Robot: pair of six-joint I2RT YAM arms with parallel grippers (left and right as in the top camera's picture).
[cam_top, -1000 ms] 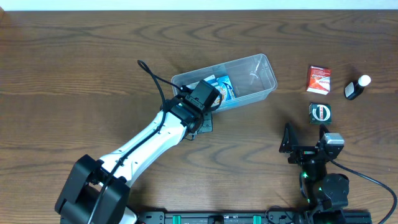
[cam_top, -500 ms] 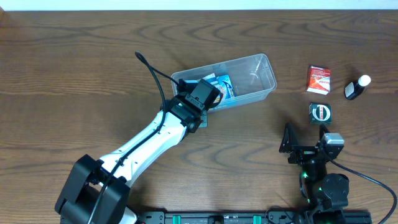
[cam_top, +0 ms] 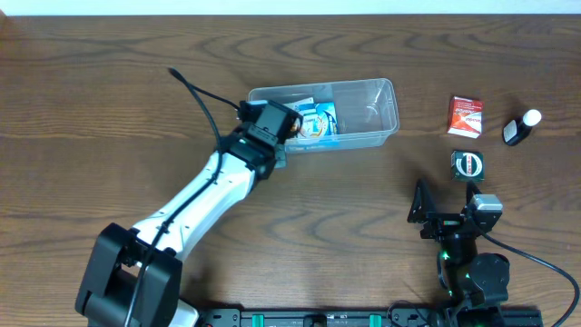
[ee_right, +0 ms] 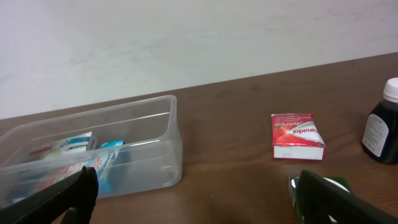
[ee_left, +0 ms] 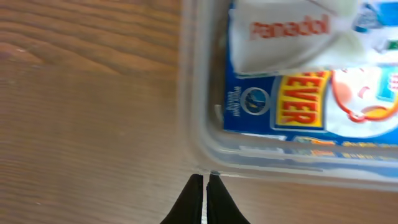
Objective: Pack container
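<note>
The container [cam_top: 368,88] is a clear plastic tub at the table's middle back, lying nearly level left to right. It holds a blue and white medicine box [cam_top: 318,121] and a white Panadol box [ee_left: 292,31] on top. My left gripper [ee_left: 205,178] is shut and empty, its tips touching the outside of the tub's near left corner [ee_left: 198,140]. In the overhead view the left gripper [cam_top: 275,148] sits at the tub's left end. My right gripper [cam_top: 445,202] is open and empty at the front right; the tub [ee_right: 155,140] is ahead of it on the left.
A red box [cam_top: 465,116] [ee_right: 297,135], a dark bottle with a white cap [cam_top: 520,128] [ee_right: 383,124] and a small black and green box [cam_top: 468,164] stand at the right, just beyond my right gripper [ee_right: 196,199]. A black cable arcs above the left arm.
My left gripper has moved up and to the left, shut, against the tub. The tub has turned from slanted to nearly level. The right arm has not moved.
</note>
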